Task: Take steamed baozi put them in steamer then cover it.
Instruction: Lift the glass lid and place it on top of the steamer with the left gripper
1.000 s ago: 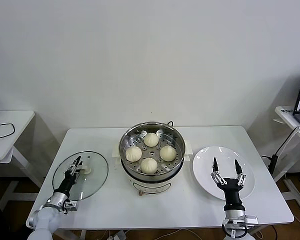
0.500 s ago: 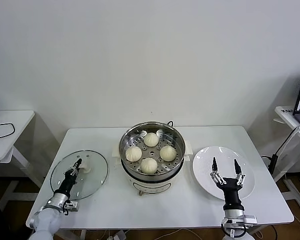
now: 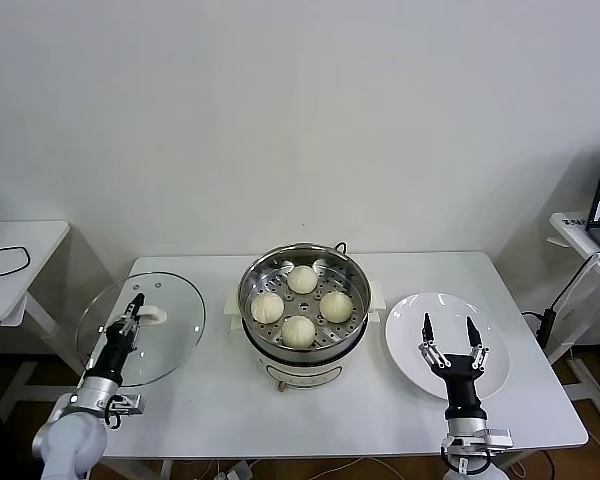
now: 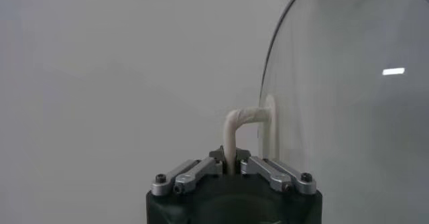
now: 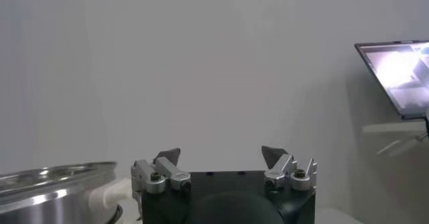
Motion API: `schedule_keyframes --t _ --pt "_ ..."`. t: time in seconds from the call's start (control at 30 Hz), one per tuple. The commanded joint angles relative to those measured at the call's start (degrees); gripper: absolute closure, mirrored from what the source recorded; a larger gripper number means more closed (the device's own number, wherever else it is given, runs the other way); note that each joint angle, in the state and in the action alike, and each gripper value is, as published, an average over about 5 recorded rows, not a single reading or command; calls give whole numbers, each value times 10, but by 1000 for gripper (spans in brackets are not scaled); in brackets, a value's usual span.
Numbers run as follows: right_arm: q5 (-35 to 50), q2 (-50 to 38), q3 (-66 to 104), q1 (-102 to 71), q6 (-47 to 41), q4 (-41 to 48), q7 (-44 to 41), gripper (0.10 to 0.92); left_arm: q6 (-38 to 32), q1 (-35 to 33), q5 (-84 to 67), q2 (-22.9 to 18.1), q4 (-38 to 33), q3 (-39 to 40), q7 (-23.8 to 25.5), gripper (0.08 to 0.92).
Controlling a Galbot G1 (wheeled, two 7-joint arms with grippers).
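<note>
lid handle (image 4: 236,133) pinched, laptop (image 5: 395,78) visible

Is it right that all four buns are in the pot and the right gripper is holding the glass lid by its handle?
No, the left gripper holds the glass lid by its handle, as the head view shows. The four buns are in the pot.

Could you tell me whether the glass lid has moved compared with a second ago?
Yes. The left claw, shut on its handle, has lifted the glass lid off the table and tilted it, slightly farther from the steamer.
</note>
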State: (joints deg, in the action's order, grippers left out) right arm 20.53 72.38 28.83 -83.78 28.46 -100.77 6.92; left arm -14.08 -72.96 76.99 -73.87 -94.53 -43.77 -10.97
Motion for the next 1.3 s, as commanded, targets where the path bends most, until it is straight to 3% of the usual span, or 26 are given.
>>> schedule_keyframes --t 0.03,0.3,0.63,0.97,1.3 --pt "1 -1 0 1 2 2 -1 203 184 -74 -100 54 -268 65 157 808" --pt "2 -1 3 2 5 2 -2 203 324 -25 -85 87 -337 193 243 808" --pt "1 0 11 -1 5 -1 -3 203 446 108 0 76 -289 408 294 808" --pt "-6 6 25 -13 5 -5 -3 203 480 204 28 26 -201 525 303 808" --pt "-14 12 27 -18 5 -6 -3 203 483 242 27 -23 -146 563 288 808"
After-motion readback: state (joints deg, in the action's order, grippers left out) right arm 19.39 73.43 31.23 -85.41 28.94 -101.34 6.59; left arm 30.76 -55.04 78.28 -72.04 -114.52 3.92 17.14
